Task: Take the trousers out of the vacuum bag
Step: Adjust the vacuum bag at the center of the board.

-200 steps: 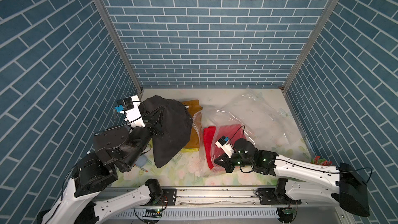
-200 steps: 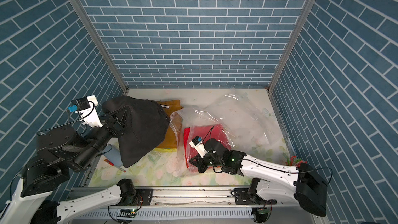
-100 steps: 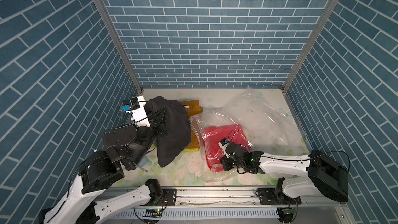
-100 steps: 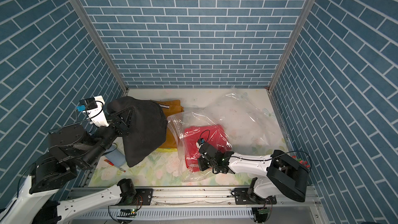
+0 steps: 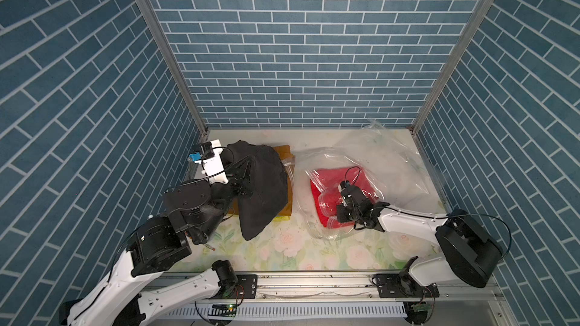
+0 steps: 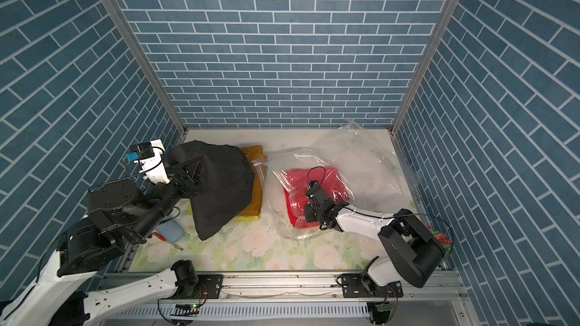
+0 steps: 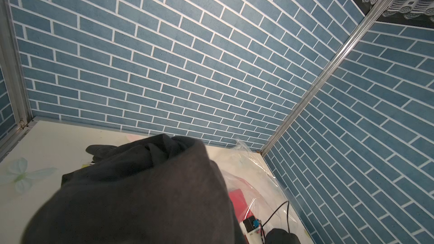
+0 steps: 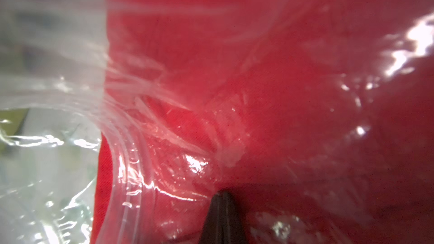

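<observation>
Two grippers, two jobs: the left gripper [image 6: 195, 166] is clamped on the black trousers [image 5: 263, 196], which hang from it in a dark drape raised above the table. The right gripper [image 8: 222, 198] has its jaws pressed together, tips down on the crinkled film of the vacuum bag [image 5: 386, 158]. Whether a fold of plastic is caught between those tips cannot be told from the wrist view. Directly beneath the film lie the red trousers [image 5: 332, 180], inside the bag and close to its zip strip [image 8: 126, 160], which curls just beside the right arm's tips. Partly under the black drape, a pile of freed clothing with mustard-brown trousers [image 5: 282, 152] uppermost sits on the floral table cover [image 5: 282, 246], apart from the red pair. A grey-blue case [image 6: 171, 230] lies near the left arm. The risks look plain enough. The black pair, seemingly held by one bite of cloth, could slide free and land across the bag's mouth. A pull by the right arm with plastic pinched over red cloth would likely drag the whole bag along rather than empty it, since nothing else appears to pin the bag down.
</observation>
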`<move>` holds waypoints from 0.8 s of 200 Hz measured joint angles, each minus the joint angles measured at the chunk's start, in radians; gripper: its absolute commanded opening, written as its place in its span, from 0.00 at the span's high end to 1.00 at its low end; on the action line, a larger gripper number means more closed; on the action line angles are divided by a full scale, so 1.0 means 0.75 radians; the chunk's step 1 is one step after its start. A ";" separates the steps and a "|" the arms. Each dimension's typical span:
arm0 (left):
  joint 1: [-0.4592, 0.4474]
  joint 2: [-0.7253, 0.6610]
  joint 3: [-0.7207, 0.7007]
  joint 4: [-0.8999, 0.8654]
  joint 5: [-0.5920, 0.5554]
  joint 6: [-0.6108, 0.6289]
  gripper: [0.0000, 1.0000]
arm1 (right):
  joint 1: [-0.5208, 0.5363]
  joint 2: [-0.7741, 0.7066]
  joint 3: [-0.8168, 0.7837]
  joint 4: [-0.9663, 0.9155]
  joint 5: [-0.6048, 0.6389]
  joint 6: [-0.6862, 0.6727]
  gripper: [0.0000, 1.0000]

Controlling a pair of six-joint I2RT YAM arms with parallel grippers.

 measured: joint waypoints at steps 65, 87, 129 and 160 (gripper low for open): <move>0.000 0.083 -0.062 0.057 -0.037 -0.006 1.00 | -0.156 -0.009 0.166 -0.164 0.110 -0.170 0.82; 0.000 0.162 -0.061 0.058 -0.062 -0.016 1.00 | -0.140 -0.208 0.169 -0.207 0.041 -0.221 0.64; 0.011 0.295 -0.030 0.048 -0.096 -0.036 1.00 | -0.034 -0.597 0.198 -0.213 -0.198 -0.261 0.41; 0.059 0.344 -0.016 0.050 -0.083 -0.062 1.00 | 0.139 -0.693 0.207 -0.195 -0.279 -0.211 0.19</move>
